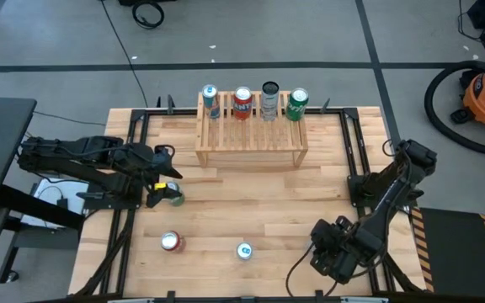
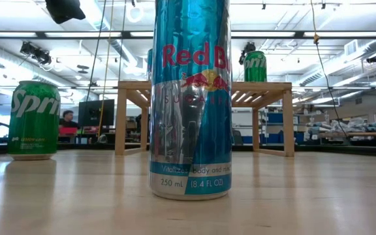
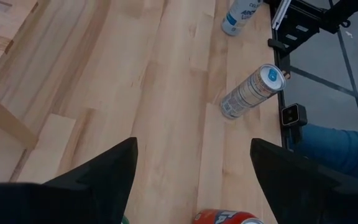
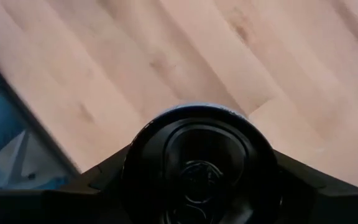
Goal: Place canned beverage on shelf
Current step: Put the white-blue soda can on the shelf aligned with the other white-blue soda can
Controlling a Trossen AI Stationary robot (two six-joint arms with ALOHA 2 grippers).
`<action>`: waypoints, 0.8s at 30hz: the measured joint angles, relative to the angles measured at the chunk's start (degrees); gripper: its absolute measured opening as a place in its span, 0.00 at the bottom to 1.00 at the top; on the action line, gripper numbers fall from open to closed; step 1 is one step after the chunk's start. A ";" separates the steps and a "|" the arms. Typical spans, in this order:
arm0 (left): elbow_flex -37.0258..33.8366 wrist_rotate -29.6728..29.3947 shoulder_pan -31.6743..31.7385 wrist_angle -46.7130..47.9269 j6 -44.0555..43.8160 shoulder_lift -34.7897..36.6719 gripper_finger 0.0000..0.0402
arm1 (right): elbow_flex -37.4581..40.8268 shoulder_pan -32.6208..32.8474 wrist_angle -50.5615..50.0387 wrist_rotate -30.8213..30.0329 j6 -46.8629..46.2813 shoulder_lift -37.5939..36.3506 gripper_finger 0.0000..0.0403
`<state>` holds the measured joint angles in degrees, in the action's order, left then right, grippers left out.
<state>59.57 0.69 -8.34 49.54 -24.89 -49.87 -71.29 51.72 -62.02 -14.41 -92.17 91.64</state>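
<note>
The wooden shelf (image 1: 251, 139) stands at the table's far middle, its feet on the tabletop, with several cans upright on its top tier. My right gripper (image 4: 197, 186), near the table's right front (image 1: 333, 246), is shut on a black-topped can (image 4: 197, 146). On the table stand a Red Bull can (image 1: 244, 251) and a red can (image 1: 171, 242). My left gripper (image 3: 191, 180) hangs open at the left (image 1: 160, 195), beside and above an upright green Sprite can (image 1: 175, 196), with nothing between its fingers. My right gripper has the can's upper part (image 4: 135, 149) between its two fingers, one on each side of the round top. The fingers come from above, pointing steeply down. The gripper hides the can's body and base, so whether it stands on the table cannot be told.
Black frame rails (image 1: 354, 160) run along the table's left and right sides. A person's blue-clad limb (image 3: 334, 149) shows beyond the table's edge. A pale can with blue lettering (image 3: 235, 15) shows beside dark arm parts. Bare wood lies between the shelf and the front cans.
</note>
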 joint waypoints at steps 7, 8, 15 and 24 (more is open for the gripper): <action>0.00 0.00 0.00 0.00 0.07 0.00 0.78 | -5.82 -7.57 -0.24 0.78 15.46 0.09 0.66; 0.00 0.00 0.00 0.00 0.07 0.00 0.78 | -6.62 -9.07 -0.47 0.73 18.28 0.09 0.66; 0.00 0.01 0.01 0.09 0.68 0.00 0.78 | -12.79 -21.01 -0.79 2.58 40.50 0.09 0.66; 0.00 2.23 0.00 3.84 1.97 0.00 0.78 | -26.91 -38.89 -8.16 7.58 64.90 0.07 0.66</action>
<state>59.57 2.92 -8.34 53.38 -22.92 -49.87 -98.20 12.84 -70.18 -6.83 -27.27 91.70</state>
